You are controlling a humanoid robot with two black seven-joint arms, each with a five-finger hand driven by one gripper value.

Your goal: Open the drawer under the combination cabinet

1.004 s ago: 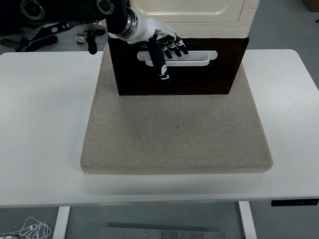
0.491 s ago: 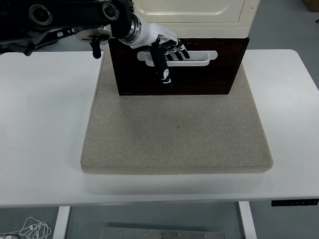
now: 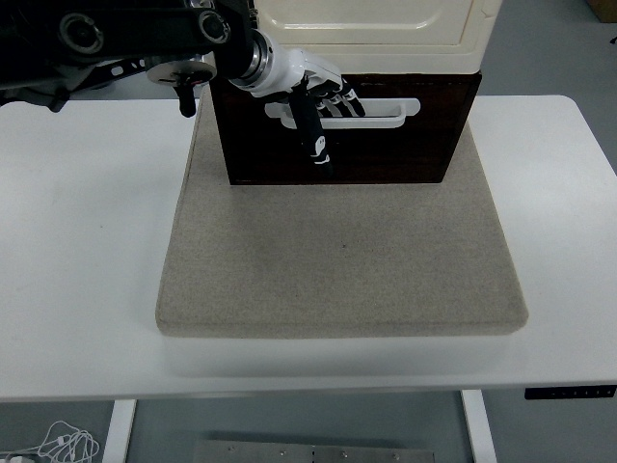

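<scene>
At the near edge the white surface (image 3: pixel 87 289) lies bare, and on it a beige felt mat (image 3: pixel 342 260) spreads toward the far side, nothing on its front half. At the mat's far end stands the combination cabinet (image 3: pixel 376 24), cream on top, with the dark brown drawer (image 3: pixel 386 149) beneath it, its front facing us. That front looks flush under the cabinet, so the drawer reads as not yet drawn out. The left hand (image 3: pixel 313 96) comes in from the upper left and sits right at the white handle (image 3: pixel 381 114), fingers (image 3: pixel 337 95) curled into the slot near its middle, thumb hanging down over the drawer face. So the grip looks made or nearly so; the pull toward us is what's left. No right arm in sight.
</scene>
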